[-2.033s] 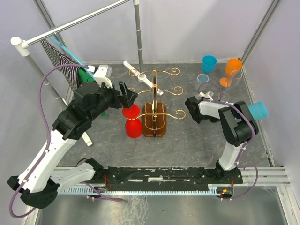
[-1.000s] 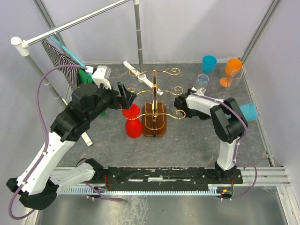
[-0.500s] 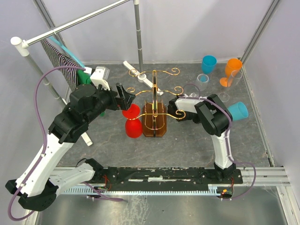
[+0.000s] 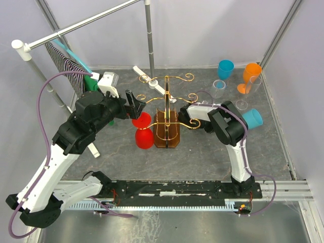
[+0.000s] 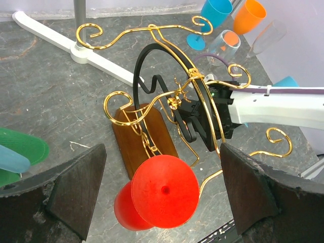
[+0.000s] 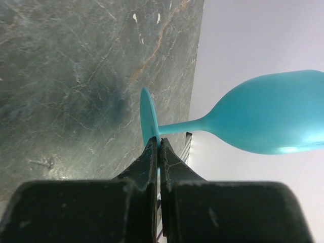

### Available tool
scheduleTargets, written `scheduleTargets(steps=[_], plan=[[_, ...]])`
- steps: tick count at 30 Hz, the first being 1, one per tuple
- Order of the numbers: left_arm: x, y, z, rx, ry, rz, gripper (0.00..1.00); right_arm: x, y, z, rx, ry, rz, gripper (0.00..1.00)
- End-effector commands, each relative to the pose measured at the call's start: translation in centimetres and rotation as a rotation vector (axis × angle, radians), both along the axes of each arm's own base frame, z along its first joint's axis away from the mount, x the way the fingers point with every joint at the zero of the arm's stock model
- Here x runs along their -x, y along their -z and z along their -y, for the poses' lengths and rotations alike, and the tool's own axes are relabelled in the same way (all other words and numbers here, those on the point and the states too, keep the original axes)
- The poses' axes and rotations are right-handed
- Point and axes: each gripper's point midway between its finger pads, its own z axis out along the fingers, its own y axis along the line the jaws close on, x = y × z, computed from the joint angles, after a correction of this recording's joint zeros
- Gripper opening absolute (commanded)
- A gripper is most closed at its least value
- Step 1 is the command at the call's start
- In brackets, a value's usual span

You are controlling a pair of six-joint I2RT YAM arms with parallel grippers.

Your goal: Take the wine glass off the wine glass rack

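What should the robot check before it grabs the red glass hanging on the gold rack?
1. The left gripper is open: ok.
2. The red wine glass sits centred ahead of that gripper: ok.
3. The glass hangs free to slide off the rack: cannot tell.
4. The right gripper is shut on the teal glass: ok, pinching its foot.
5. The right arm is clear of the rack: cannot tell, it looks very close.

Pale lilac walls [image 4: 202, 30]; dark grey marbled tabletop [image 4: 202, 152]; grey pole frame [image 4: 149, 40] back left.
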Motion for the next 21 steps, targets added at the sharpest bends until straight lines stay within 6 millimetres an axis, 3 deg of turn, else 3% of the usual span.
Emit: scheduleTargets(steps=[1, 14, 16, 21], plan=[[0.1, -2.0, -0.7, -0.001, -0.01, 0.071, 0.99, -0.6, 0.3, -0.8, 0.01, -0.021, -0.022, 0.02], [0.3, -2.3, -1.1, -0.003, -0.017, 0.08, 0.99, -0.8, 1.7, -1.5, -0.012, -0.012, -0.082, 0.01], [0.3, -2.3, -1.1, -0.001, -0.016, 0.081, 0.99, -0.7, 1.8, -1.6, -0.021, -0.009, -0.085, 0.06], [0.3, -2.3, -1.1, -0.001, -0.016, 0.082, 0.99, -0.7, 2.1, -1.8, -0.036, -0.006, -0.093, 0.06]])
